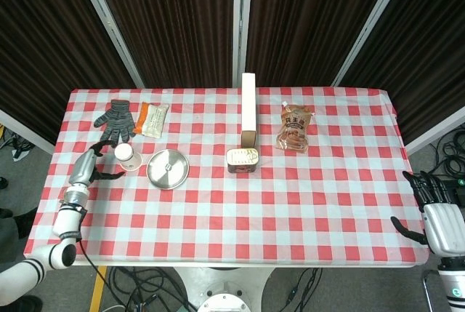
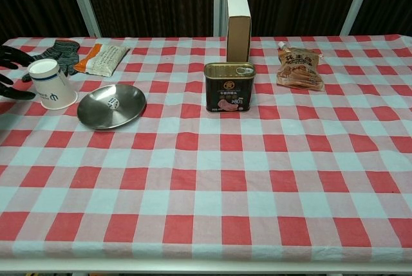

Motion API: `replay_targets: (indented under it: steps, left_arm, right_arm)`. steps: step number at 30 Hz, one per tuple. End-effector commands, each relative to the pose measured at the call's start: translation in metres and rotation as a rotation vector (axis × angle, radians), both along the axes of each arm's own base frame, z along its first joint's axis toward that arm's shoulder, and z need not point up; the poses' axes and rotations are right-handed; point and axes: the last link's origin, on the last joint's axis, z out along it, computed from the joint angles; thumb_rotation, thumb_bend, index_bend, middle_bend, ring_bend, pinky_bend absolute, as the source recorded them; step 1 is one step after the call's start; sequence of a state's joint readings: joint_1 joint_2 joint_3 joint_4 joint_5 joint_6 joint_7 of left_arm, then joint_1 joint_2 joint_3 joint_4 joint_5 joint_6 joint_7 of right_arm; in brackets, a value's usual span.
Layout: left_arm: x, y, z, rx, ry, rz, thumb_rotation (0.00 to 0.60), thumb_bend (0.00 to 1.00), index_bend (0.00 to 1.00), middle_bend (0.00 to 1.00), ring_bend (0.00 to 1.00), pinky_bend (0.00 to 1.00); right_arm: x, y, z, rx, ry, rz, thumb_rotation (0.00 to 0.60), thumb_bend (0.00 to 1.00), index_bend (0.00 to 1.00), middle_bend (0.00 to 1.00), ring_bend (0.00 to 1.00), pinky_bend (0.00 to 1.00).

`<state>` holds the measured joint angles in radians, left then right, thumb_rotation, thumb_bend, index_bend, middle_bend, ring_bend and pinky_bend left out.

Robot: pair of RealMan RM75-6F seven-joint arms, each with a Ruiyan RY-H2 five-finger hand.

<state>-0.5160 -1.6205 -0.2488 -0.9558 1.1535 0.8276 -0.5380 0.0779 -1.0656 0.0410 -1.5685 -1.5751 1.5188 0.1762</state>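
Observation:
My left hand (image 1: 86,167) is at the table's left edge, just left of a white paper cup (image 1: 125,155). In the chest view its dark fingertips (image 2: 15,64) are spread apart beside the cup (image 2: 51,83); I cannot tell whether they touch it, and nothing is gripped. Right of the cup lies a round steel plate (image 2: 122,110) with a small white die (image 2: 112,103) in it. My right hand (image 1: 440,219) hangs off the table's front right corner, fingers apart and empty.
A grey glove (image 1: 115,120) and a snack packet (image 1: 151,118) lie at the back left. In the middle stand a meat can (image 2: 230,87) and a tall box (image 2: 237,12), with an orange pouch (image 2: 299,68) to the right.

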Motion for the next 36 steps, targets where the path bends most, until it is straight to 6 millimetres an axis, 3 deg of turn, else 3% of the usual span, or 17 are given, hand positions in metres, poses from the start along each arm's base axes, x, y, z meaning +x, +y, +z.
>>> replay_targets:
  steps: [1,6,9,15,18,24,28,36]
  left_arm:
    - [0.009,0.01,-0.01,-0.022,-0.028,-0.013,0.6,0.09,0.21,0.15,0.11,0.24]
    - [0.011,0.017,-0.013,-0.022,-0.059,-0.004,0.6,0.1,0.25,0.16,0.11,0.24]
    - [0.012,0.018,-0.013,-0.024,-0.07,-0.012,0.6,0.14,0.3,0.17,0.11,0.24]
    - [0.007,0.018,-0.01,-0.026,-0.062,-0.005,0.6,0.21,0.32,0.18,0.11,0.24]
    - [0.005,0.019,-0.008,-0.008,-0.062,0.003,0.6,0.24,0.36,0.22,0.13,0.24]
    - [0.009,0.023,-0.007,0.021,-0.066,-0.006,0.6,0.29,0.54,0.38,0.25,0.27]
    - [0.022,0.023,-0.003,0.036,-0.06,-0.067,0.6,0.28,0.55,0.4,0.26,0.27]
    - [0.072,0.018,-0.002,0.018,-0.081,-0.238,0.6,0.28,0.55,0.4,0.26,0.27]
  right_arm:
    - [0.0,0.001,0.001,-0.002,0.002,-0.006,0.6,0.15,0.04,0.14,0.0,0.05]
    - [0.001,0.001,0.0,-0.002,0.007,-0.011,0.6,0.15,0.04,0.14,0.0,0.05]
    - [0.002,0.0,0.0,0.0,0.007,-0.012,0.6,0.15,0.04,0.14,0.0,0.05]
    - [0.003,-0.001,-0.001,0.004,0.009,-0.011,0.6,0.15,0.04,0.14,0.0,0.05]
    - [0.003,-0.002,-0.002,0.007,0.008,-0.01,0.6,0.15,0.04,0.15,0.0,0.05]
    - [0.004,-0.002,-0.002,0.008,0.009,-0.007,0.6,0.15,0.04,0.15,0.0,0.05]
    - [0.004,-0.001,-0.001,0.005,0.01,-0.006,0.6,0.15,0.04,0.15,0.0,0.05]
    - [0.001,0.001,-0.001,0.006,0.006,-0.012,0.6,0.15,0.04,0.15,0.0,0.05]
